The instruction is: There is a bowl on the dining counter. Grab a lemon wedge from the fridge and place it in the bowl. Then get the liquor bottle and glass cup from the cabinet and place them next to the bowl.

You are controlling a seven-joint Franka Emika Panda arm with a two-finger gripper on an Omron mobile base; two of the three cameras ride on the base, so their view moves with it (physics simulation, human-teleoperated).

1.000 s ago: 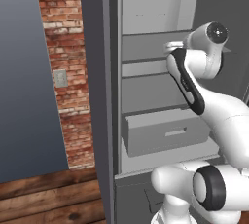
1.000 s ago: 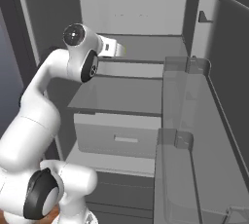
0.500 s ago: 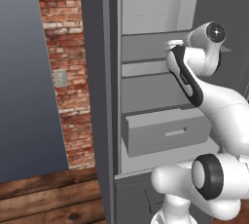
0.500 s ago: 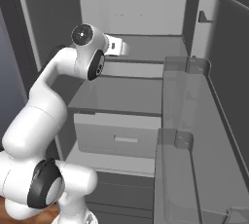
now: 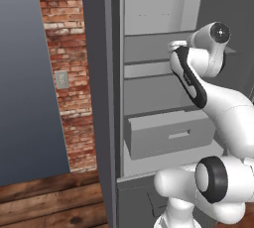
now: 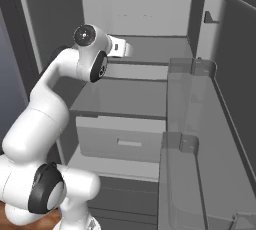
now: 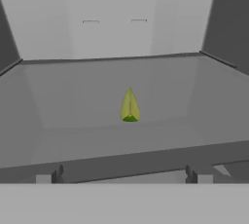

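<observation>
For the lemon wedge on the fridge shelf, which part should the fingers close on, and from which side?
Grip the lemon wedge across its narrow middle, coming straight in from the open front of the fridge. In the hand view it stands alone on the shelf, pointed end up, slim from side to side, roughly centred ahead of the open gripper, so the fingers could probably pass either side.

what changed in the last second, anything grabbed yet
The arm's upper joint has swung a little further toward the open fridge, carrying the hand deeper in over the upper shelf. Nothing has been grabbed: the gripper is open, and the lemon wedge sits ahead of it on the shelf. The drawer and door bins look unchanged.
</observation>
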